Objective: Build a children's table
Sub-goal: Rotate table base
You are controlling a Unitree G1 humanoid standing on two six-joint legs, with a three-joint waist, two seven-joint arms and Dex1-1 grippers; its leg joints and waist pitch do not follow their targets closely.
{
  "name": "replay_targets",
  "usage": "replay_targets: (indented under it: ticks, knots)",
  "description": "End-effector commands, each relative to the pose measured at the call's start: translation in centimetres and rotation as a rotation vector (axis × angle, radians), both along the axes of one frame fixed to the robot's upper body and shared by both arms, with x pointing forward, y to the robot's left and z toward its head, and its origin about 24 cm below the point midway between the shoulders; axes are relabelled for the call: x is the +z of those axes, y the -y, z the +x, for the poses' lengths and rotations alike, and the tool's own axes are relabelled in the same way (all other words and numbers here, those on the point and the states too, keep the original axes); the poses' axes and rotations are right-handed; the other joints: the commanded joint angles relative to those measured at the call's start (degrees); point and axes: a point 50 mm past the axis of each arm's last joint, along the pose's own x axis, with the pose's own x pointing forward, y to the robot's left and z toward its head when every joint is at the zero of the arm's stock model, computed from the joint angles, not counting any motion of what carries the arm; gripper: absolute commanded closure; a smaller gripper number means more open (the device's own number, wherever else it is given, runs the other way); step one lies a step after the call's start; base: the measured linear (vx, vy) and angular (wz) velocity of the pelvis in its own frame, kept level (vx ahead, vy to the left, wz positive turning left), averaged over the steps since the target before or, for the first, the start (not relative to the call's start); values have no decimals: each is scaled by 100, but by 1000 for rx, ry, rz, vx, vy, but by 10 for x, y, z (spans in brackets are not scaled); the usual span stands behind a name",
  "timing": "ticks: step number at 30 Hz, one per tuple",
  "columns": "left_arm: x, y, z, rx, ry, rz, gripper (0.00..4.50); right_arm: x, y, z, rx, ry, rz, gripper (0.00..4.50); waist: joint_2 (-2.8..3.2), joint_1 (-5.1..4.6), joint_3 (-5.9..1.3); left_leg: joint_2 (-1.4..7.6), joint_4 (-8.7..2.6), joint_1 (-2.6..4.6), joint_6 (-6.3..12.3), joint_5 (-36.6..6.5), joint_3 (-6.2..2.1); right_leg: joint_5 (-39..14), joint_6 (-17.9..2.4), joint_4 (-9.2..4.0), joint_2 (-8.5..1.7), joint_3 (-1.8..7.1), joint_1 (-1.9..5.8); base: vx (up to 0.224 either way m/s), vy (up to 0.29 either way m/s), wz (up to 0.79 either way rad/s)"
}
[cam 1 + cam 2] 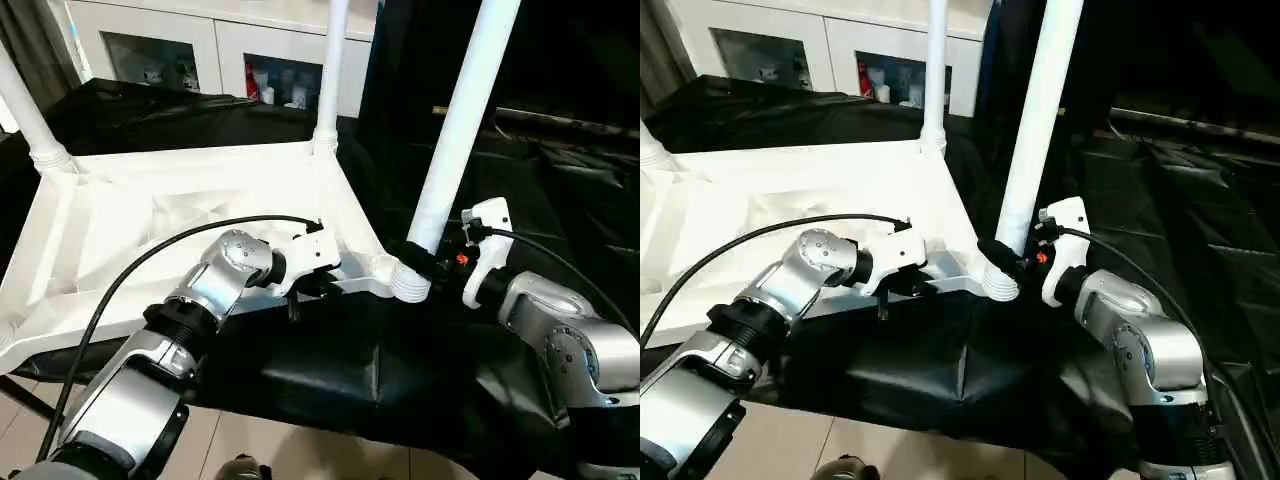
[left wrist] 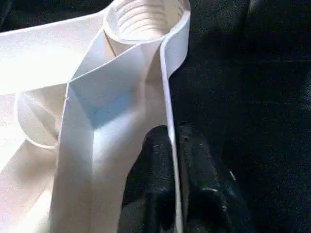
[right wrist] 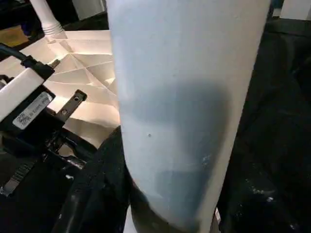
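Note:
The children's table lies upside down on black cloth, its white ribbed underside [image 1: 180, 215] facing up. Two white legs [image 1: 333, 70] stand in the far corners. A third leg [image 1: 462, 120] is held beside the near right corner socket [image 1: 408, 282]. My right gripper [image 1: 425, 262] is shut on this leg just above its lower end, and the leg [image 3: 189, 97] sits between its fingers in the right wrist view. My left gripper [image 1: 300, 290] is shut on the tabletop's near rim, left of that socket. In the left wrist view its black fingers [image 2: 199, 165] pinch the thin rim wall [image 2: 167, 97].
A white glass-door cabinet [image 1: 200, 40] stands behind the work surface. The black cloth [image 1: 340, 370] hangs over the near edge, with tiled floor [image 1: 250, 440] below. A black cable [image 1: 150, 260] loops over my left forearm, and another runs to my right wrist.

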Motion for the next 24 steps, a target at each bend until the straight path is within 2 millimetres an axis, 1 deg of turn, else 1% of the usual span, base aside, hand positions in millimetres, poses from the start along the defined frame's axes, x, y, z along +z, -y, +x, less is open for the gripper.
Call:
replay_targets:
  ticks: [1,6,7,8,12,13,14,16,17,18,19,20,21,22,23,24]
  knots:
    - [10,5,4,-21,35,-18,448,6,3,-2,1,27,-1,260,25,7,-440,577,-501,207,-296,-1647,-343,-1890,-1030,-525,-760,383,171,0,0,0]
    - [9,5,2,-22,14,-64,449,6,3,-1,3,25,0,260,25,5,-439,572,-503,201,-292,-1650,-340,-1920,-1020,-531,-768,383,176,0,0,0]
    - [8,5,2,-22,13,-68,449,6,3,-2,3,25,0,260,7,0,-440,572,-503,197,-284,-1638,-339,-1927,-1014,-528,-764,382,179,0,0,0]
    - [8,4,2,-21,12,-68,449,6,3,-2,3,25,0,260,14,4,-438,573,-500,195,-276,-1622,-342,-1965,-1005,-530,-771,384,178,0,0,0]
    - [6,2,0,-13,4,-95,450,7,3,1,-6,30,3,260,12,3,-438,575,-503,195,-262,-1599,-338,-1966,-1002,-531,-768,385,175,0,0,0]
    - [6,2,0,-11,5,-97,450,7,3,2,-7,31,4,260,-5,-2,-438,576,-503,192,-257,-1593,-336,-1965,-1000,-530,-769,386,177,0,0,0]
    - [7,2,0,-2,11,-117,450,7,2,4,-15,37,6,260,8,2,-439,574,-502,192,-251,-1569,-338,-1956,-1001,-526,-768,385,176,0,0,0]
    - [7,1,0,10,11,-137,450,8,1,7,-20,42,5,260,12,-7,-438,570,-497,191,-254,-1596,-336,-2011,-1014,-533,-774,382,171,0,0,0]
    - [5,-1,-1,25,8,-163,450,8,-2,12,-23,45,5,260,13,-10,-438,568,-495,190,-257,-1599,-336,-2025,-1020,-536,-777,380,172,0,0,0]
    - [5,-1,-1,29,7,-173,450,8,-3,14,-23,45,5,260,8,-28,-439,564,-491,183,-264,-1595,-338,-2058,-1037,-537,-780,376,173,0,0,0]
    - [3,-2,-3,40,7,-189,450,6,-6,18,-13,45,-9,260,-15,-26,-438,567,-494,181,-260,-1577,-331,-2080,-1010,-541,-770,375,170,0,0,0]
    - [3,-2,-3,40,7,-190,450,6,-6,18,-12,45,-9,260,7,-43,-439,570,-499,190,-276,-1592,-339,-2071,-1024,-528,-764,373,164,0,0,0]
    - [2,-3,-3,43,8,-192,450,5,-7,19,-10,45,-14,260,15,-32,-448,572,-495,202,-274,-1575,-329,-2038,-1018,-532,-760,375,156,0,0,0]
    - [1,-3,-4,45,6,-192,450,4,-8,21,-6,46,-18,260,-29,-42,-449,570,-493,194,-257,-1540,-319,-1986,-1020,-524,-757,378,159,0,0,0]
    - [-1,-4,-6,46,3,-193,450,2,-10,25,-5,45,-20,260,-30,-36,-449,575,-499,185,-238,-1469,-321,-1904,-1032,-507,-762,378,169,0,0,0]
    - [-4,-6,-8,51,0,-191,450,0,-14,30,2,42,-24,260,-43,-55,-447,575,-500,180,-215,-1430,-314,-1847,-1059,-499,-757,376,164,0,0,0]
